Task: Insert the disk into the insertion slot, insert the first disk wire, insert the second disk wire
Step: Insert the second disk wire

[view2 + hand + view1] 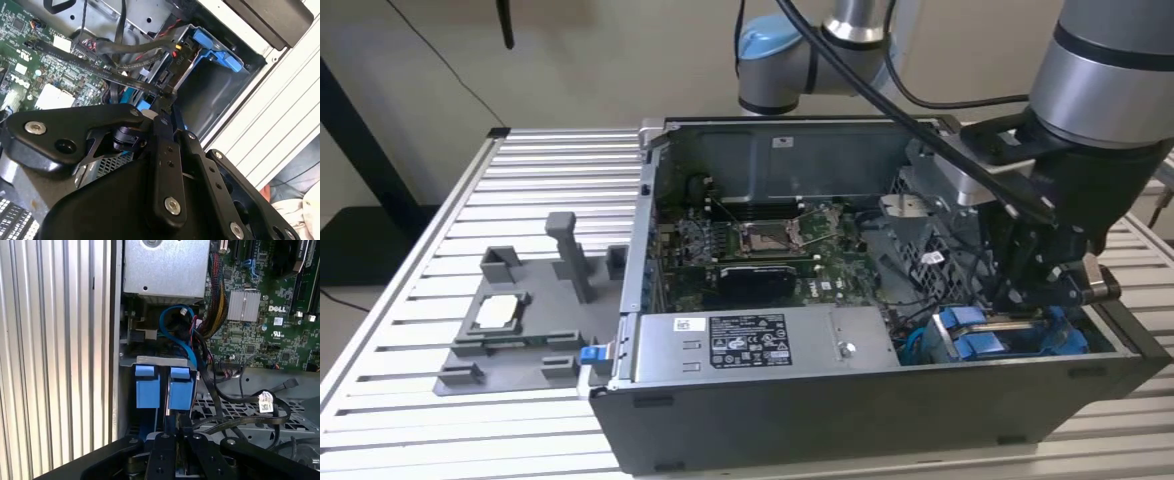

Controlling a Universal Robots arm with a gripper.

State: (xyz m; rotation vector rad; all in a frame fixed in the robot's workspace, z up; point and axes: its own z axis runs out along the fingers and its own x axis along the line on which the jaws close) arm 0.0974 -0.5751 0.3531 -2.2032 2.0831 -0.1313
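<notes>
My gripper [1010, 303] reaches down into the open computer case [881, 410], at its front corner on the exterior view's right. The insertion slot [983, 338] lies right under it, a grey metal bay with bright blue tabs [147, 387] and rails [216, 50]. The fingers [165, 150] stand close together, and the gripper [167, 97] is shut on the end of a flat black disk wire [100, 70] that runs taut from the motherboard side. In the first wrist view the gripper [175, 421] sits just short of the blue tabs. The disk is hidden.
A long grey box with a white label [747, 345] lies along the case front beside the bay. The motherboard [761, 240] covers part of the case floor. A blue cable [181, 335] and loose black wires [250, 400] crowd the bay. A grey fixture [520, 320] stands on the slatted table [400, 400].
</notes>
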